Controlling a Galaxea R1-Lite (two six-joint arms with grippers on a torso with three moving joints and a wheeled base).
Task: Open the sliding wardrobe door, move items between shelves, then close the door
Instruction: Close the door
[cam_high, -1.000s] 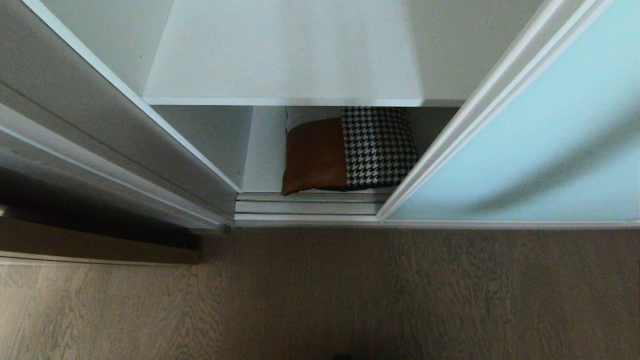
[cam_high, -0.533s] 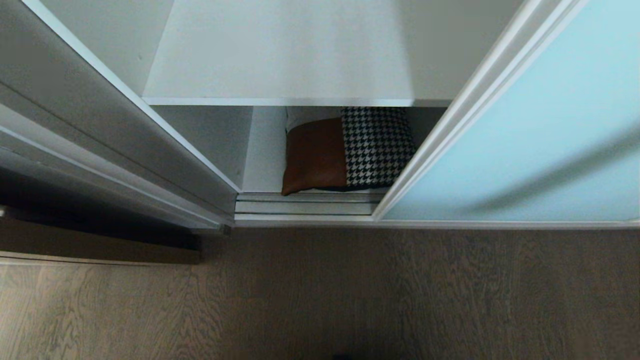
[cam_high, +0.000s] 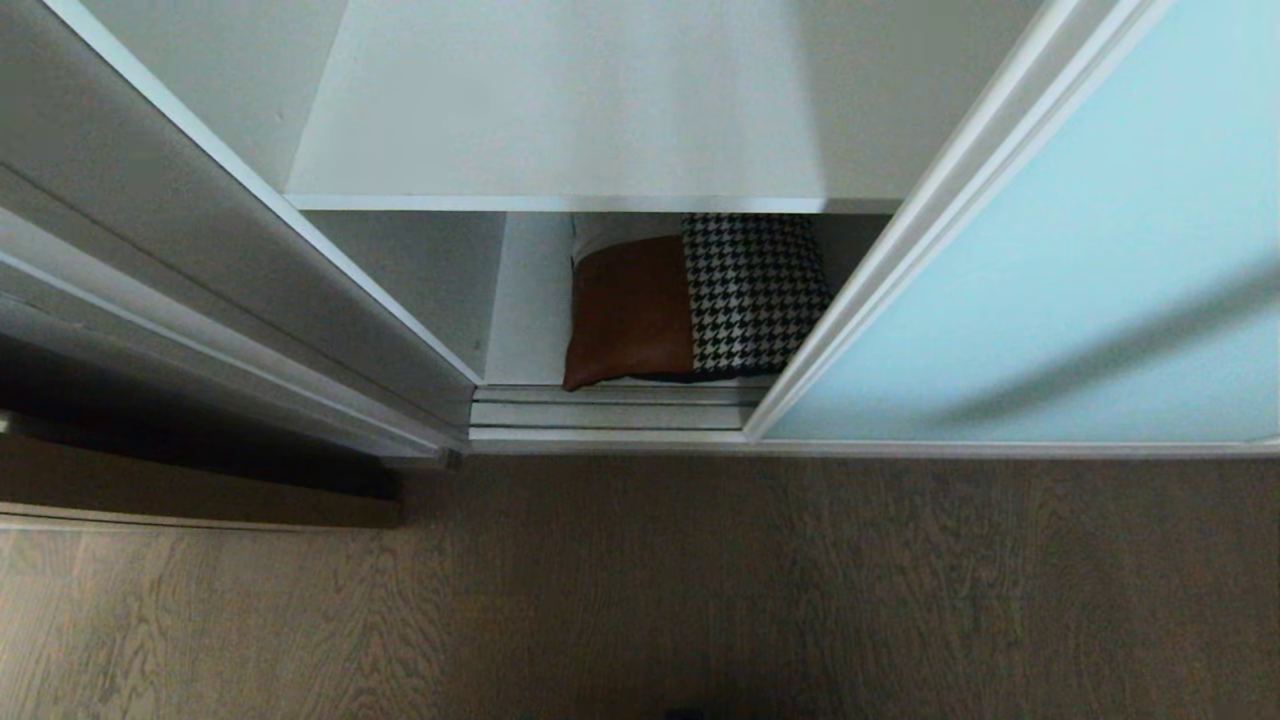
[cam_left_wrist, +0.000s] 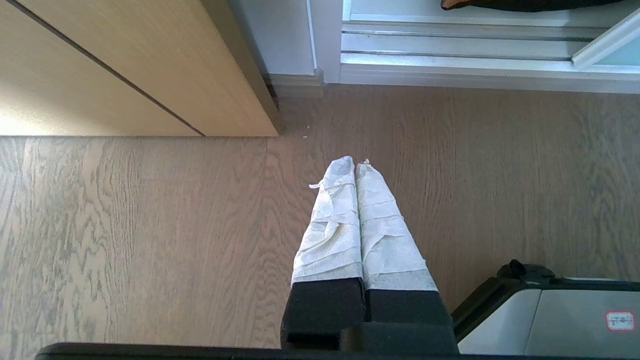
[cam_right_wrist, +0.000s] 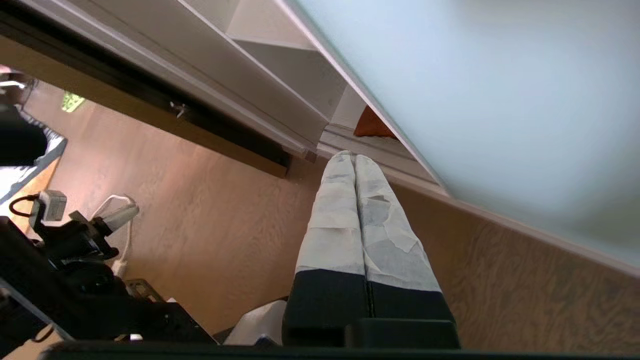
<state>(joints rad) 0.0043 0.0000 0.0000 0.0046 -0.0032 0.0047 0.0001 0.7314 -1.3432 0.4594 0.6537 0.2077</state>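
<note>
The sliding wardrobe door (cam_high: 1060, 270), frosted pale blue glass in a white frame, stands on the right and covers part of the opening; it also fills one side of the right wrist view (cam_right_wrist: 500, 90). A cushion (cam_high: 695, 300) of rust-brown and houndstooth patches lies on the bottom shelf (cam_high: 530, 320), under a bare white shelf (cam_high: 570, 110). Neither arm shows in the head view. My right gripper (cam_right_wrist: 354, 156) is shut and empty, pointing at the floor track beside the door's edge. My left gripper (cam_left_wrist: 355, 162) is shut and empty above the wood floor.
A grey wardrobe side panel (cam_high: 200, 270) borders the opening on the left. The door's floor track (cam_high: 610, 415) runs along the front. A light wood door (cam_left_wrist: 125, 65) stands left of the wardrobe. Part of my base (cam_left_wrist: 550, 315) sits behind the left gripper.
The door's left edge has slid a little to the left, hiding slightly more of the cushion. The cushion and shelves have not moved.
</note>
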